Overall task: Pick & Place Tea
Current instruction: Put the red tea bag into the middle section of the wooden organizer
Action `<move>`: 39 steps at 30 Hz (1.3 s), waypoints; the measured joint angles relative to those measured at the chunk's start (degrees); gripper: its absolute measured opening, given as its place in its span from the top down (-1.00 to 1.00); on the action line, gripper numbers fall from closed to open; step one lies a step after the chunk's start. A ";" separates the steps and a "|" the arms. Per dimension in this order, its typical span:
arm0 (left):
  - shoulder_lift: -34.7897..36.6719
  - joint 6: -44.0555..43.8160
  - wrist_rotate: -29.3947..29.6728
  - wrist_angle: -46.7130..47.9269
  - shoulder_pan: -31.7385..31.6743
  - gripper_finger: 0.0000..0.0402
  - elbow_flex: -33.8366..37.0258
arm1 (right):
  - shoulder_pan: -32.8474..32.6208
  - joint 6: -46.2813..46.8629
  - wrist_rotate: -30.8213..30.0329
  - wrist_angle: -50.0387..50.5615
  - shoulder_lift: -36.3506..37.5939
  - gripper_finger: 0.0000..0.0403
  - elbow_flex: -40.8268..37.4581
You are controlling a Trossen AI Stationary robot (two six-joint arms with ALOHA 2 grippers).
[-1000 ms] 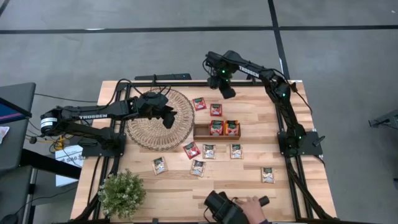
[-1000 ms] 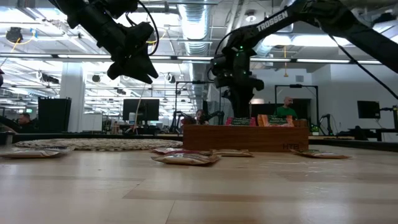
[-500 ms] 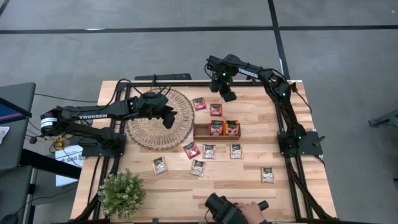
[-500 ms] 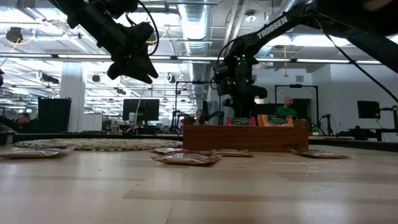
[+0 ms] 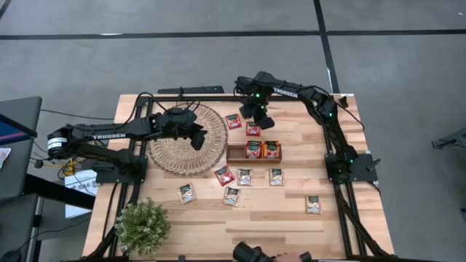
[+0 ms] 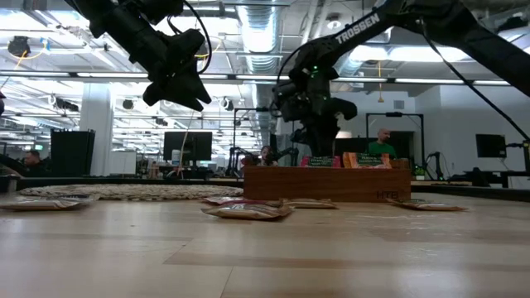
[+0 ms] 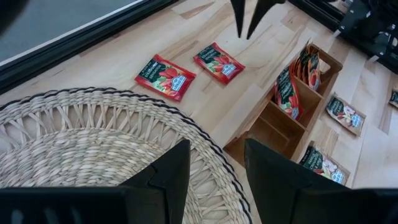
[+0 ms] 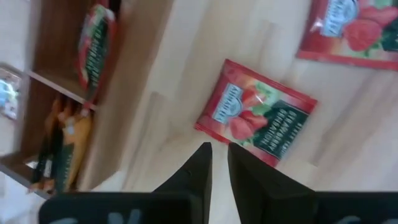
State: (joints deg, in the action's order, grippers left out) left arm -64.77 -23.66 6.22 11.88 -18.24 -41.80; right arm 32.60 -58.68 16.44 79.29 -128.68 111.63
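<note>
Reaching for one of the red tea packets lying loose above the wooden tray looks like the step in hand, and doing it well would mean coming straight down with the fingers spread wider than the packet's edge, since a flat packet on bare wood gives little to bite on. Going left to right in the high view: the left gripper [image 5: 197, 138] hangs over the right edge of the round woven mat [image 5: 171, 153], left of centre, with its fingers parted and nothing between them; it seems to be waiting. Next comes the first loose red packet [image 5: 233, 121], on bare table [image 5: 349, 182] just right of the mat. Then the right gripper [image 5: 260, 118] hovers at upper centre, just above and slightly right of the second red packet [image 5: 253, 129], not touching it. In the right wrist view its fingers [image 8: 202, 163] stand close together, a narrow slit between them and nothing held, with that packet [image 8: 255, 112] just ahead of the tips; as they stand, they look too narrow to straddle it. Below it, the tray [image 5: 236, 153] already holds upright packets in its right compartments. More packets, red and pale, lie flat in the lower middle, one [image 5: 314, 204] off alone at lower right.
</note>
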 joint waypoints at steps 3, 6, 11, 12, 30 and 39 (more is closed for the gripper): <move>0.00 0.00 0.00 0.00 -0.01 0.29 0.00 | 0.17 2.93 3.89 0.18 0.00 0.89 0.00; 0.00 0.00 0.00 0.00 -0.01 0.29 0.01 | 0.78 7.41 8.63 0.41 0.00 0.98 0.00; 0.00 0.00 0.00 0.00 -0.01 0.29 0.00 | 1.83 22.22 13.85 -1.64 0.00 0.98 0.00; 0.00 0.00 0.00 0.00 -0.02 0.29 0.00 | 2.02 26.39 13.86 -2.62 0.00 0.99 0.00; 0.00 -0.13 0.00 0.00 -0.02 0.29 0.00 | 5.44 68.30 11.92 -8.43 0.00 1.00 0.00; 0.00 -0.10 0.00 0.00 -0.01 0.29 0.01 | 6.94 82.77 12.18 -10.49 0.00 0.99 0.01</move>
State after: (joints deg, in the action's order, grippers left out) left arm -64.77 -23.76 6.22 11.88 -18.26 -41.79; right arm 39.54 24.09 28.62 68.80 -128.68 111.64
